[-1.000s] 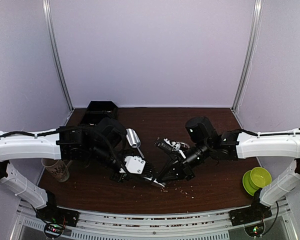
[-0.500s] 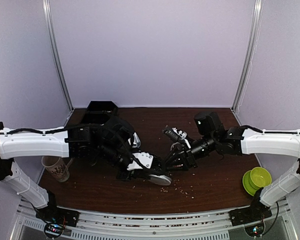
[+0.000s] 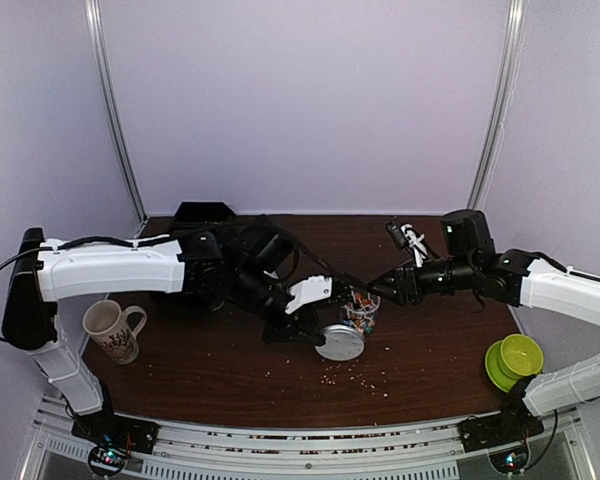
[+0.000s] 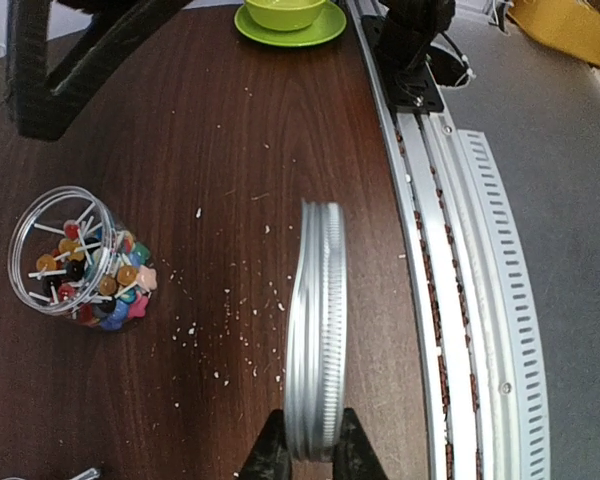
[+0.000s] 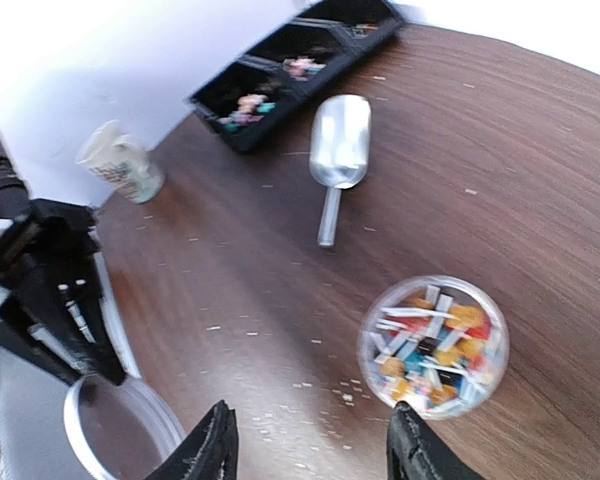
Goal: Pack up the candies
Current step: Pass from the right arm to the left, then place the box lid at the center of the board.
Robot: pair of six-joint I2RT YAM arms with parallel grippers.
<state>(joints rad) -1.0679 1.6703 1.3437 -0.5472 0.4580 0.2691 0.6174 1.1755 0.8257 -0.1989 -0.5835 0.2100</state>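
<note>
A clear jar [image 3: 363, 312] full of multicoloured candies [image 5: 435, 350] stands upright and uncovered on the brown table. From the left wrist the jar [image 4: 75, 260] lies to the left of the lid. A silver metal lid [image 4: 317, 330] is held edge-on, with my left gripper [image 4: 311, 458] shut on its rim. From above, the lid [image 3: 340, 343] hangs just in front and left of the jar. My right gripper [image 5: 315, 455] is open with nothing between its fingers, and the jar [image 5: 432, 345] sits just ahead of its right finger [image 5: 420, 450].
A metal scoop [image 5: 338, 155] lies on the table beyond the jar. A black compartment tray [image 5: 290, 70] with more sweets is at the back. A patterned mug [image 3: 110, 330] stands at the left, a green bowl [image 3: 513, 358] at the right. Pale crumbs [image 3: 360, 378] dot the front.
My right gripper has opened and drawn back to the right, leaving the jar standing on the table. My left arm has carried the lid rightward to beside the jar.
</note>
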